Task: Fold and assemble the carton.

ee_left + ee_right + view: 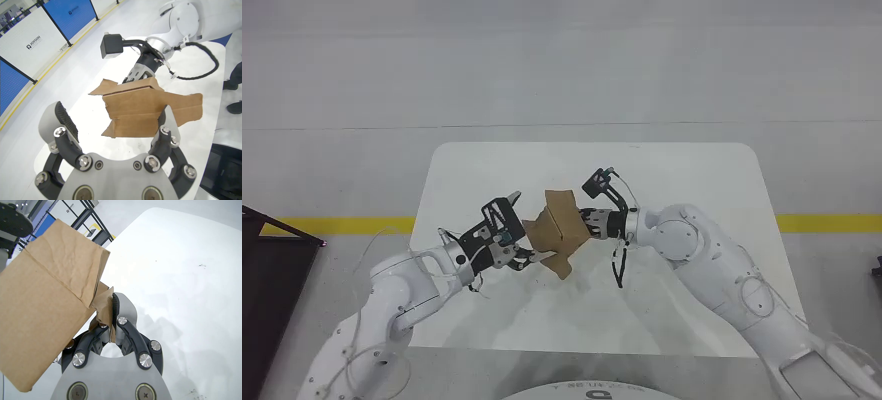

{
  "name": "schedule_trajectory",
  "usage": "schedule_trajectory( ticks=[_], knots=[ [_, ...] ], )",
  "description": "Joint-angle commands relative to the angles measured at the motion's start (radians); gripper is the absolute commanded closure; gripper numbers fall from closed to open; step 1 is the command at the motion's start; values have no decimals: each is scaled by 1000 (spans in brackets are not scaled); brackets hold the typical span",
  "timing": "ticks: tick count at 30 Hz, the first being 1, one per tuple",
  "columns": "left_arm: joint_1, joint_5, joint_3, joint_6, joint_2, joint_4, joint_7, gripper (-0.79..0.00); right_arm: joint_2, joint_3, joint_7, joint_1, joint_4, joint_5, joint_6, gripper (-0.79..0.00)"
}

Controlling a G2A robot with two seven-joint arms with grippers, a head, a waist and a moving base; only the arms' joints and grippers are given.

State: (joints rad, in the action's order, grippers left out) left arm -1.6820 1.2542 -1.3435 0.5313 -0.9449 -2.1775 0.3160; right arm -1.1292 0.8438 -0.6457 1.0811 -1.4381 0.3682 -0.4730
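One carton (557, 232): long axis crosswise to your left fingers (67, 123).
Left fingers: spread wide, empty, just beside carton.
Right fingers (115, 307): clamped on carton's flap.

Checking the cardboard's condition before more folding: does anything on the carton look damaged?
Yes. The carton is worn: a ragged tear along one edge, wrinkled panels, and the flap pinched in the right gripper is crumpled.

Bright, diffuse light floods the white table (692, 170); soft shade marks creases in the carton (37, 285); wrist views bow at their edges.
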Motion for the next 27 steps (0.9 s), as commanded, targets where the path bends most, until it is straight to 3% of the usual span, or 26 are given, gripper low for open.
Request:
schedule_trajectory(
  ticks=[1, 6, 12, 23, 27],
  knots=[
    [-6, -2, -3, -2, 0, -2, -1, -785, -2, -1, -10, -2, 9, -18, 7, 0],
    [-37, -57, -36, -3, 1, -2, -18, -785, -7, -6, -19, -7, 27, -44, 15, 0],
    [-67, -94, -78, 60, 7, -21, -9, -785, -11, -7, -23, -9, 38, -55, 9, 0],
    [-26, -52, -9, 34, 1, -18, 32, -785, -19, -20, -32, -14, 35, -55, 15, 0],
    [-2, -50, 21, 29, -3, 3, 52, -696, -22, -25, -32, -16, 33, -50, 17, 0]
  ],
)
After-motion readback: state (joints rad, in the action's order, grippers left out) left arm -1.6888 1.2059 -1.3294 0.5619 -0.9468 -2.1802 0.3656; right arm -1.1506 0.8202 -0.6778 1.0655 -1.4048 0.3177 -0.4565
